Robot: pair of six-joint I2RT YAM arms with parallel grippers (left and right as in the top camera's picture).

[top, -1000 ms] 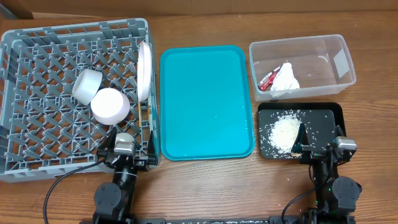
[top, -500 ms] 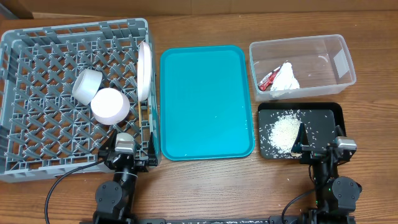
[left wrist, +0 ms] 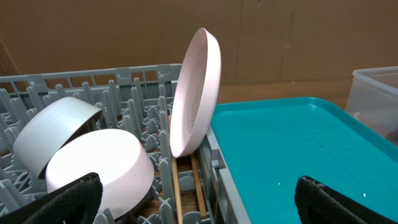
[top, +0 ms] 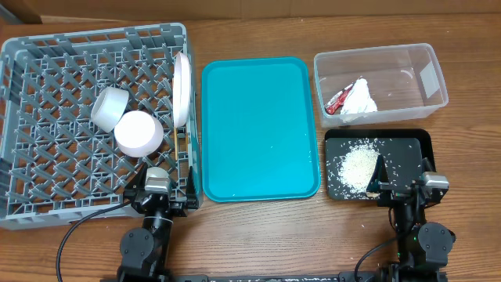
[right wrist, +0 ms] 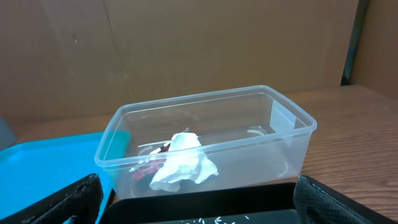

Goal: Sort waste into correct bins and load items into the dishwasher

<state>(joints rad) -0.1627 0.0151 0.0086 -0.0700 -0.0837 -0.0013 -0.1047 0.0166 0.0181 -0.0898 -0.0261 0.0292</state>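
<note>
Both claws stand wide and hold nothing, and each task thing lies ahead of one or the other, so I judge little is left to fetch. Just ahead of the left claw (top: 160, 192), inside the grey rack (top: 47, 70), the chopsticks (left wrist: 186, 183) lie with their long axis running straight away from it. They pass beneath the plate (left wrist: 196, 93), which stands on edge, its top tipped to the claw's right. Two bowls (left wrist: 99, 168) rest ahead and to the left, touching. Below and just ahead of the right claw (top: 403, 182) lies the black tray (top: 411, 145) with the rice heap (top: 358, 164). Beyond it the clear tub (right wrist: 292, 115) holds the tissue (right wrist: 183, 165) and red wrapper (top: 338, 102), touching. The teal tray (top: 258, 125) on the table between the arms shows pale specks, possibly stray grains.
</note>
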